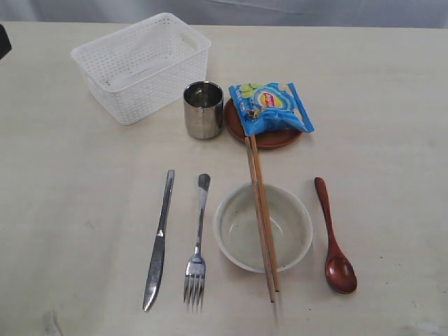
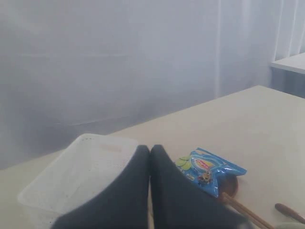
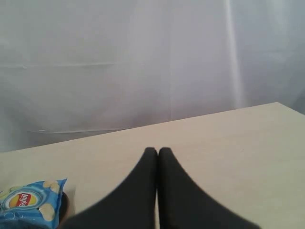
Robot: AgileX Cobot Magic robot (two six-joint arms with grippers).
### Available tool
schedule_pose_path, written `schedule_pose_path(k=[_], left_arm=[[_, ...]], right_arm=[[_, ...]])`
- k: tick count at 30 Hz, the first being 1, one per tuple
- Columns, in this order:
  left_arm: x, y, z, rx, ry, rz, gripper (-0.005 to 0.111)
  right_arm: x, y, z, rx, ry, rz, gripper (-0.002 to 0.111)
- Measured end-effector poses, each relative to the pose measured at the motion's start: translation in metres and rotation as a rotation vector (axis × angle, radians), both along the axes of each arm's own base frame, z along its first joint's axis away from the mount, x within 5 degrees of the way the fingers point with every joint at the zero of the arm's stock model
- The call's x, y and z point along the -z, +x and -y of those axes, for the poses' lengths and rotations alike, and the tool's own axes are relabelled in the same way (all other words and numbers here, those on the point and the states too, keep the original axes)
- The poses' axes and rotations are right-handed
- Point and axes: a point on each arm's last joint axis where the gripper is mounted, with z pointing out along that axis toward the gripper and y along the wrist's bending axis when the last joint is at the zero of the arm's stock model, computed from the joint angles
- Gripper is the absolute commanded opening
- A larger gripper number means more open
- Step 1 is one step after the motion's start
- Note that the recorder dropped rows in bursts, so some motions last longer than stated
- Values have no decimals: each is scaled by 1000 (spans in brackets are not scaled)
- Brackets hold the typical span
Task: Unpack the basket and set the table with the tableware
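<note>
Exterior view sets the counter (image 1: 378,105) out plainly, and I place everything from the cream bowl (image 1: 238,231), which sits toward the near edge; two wooden chopsticks (image 1: 261,217) lie across its rim, their far ends reaching the brown saucer (image 1: 276,138) beyond the bowl; a blue snack bag (image 1: 269,106) lies on that saucer; the steel cup (image 1: 203,110) stands upright just beside the saucer, beyond the bowl and a little to its left; the white basket (image 1: 150,98) sits farther back and to the left, well apart from the bowl; the fork (image 1: 198,241) lies just left of the bowl, tines toward the near edge; the knife (image 1: 159,241) lies left of the fork, roughly parallel; the dark red-brown spoon (image 1: 332,238) lies right of the bowl, scoop toward the near edge. Left wrist view shows the left gripper (image 2: 150,150) with its fingers pressed together, nothing between them, raised over the basket side of the counter; right wrist view shows the right gripper (image 3: 157,151) pressed together the same way, holding nothing.
</note>
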Motion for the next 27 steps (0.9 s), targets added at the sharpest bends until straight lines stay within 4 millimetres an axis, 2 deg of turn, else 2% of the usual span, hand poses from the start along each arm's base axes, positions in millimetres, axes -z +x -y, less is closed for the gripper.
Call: schedule_pose_path(k=[9, 12, 15, 17, 21, 27], left_arm=[[-1, -5, -2, 13, 74, 30, 0], [1, -13, -11, -17, 137, 21, 0], [4, -21, -25, -123, 160, 20, 0], [11, -27, -34, -209, 164, 25, 0], [37, -37, -47, -357, 167, 9, 0], [65, -53, -50, -431, 164, 45, 0]], right_arm=[[0, 0, 0, 0, -1, 0, 0], [0, 0, 0, 0, -1, 0, 0], [0, 0, 0, 0, -1, 0, 0], [0, 0, 0, 0, -1, 0, 0], [0, 0, 0, 0, -1, 0, 0], [0, 0, 0, 0, -1, 0, 0]])
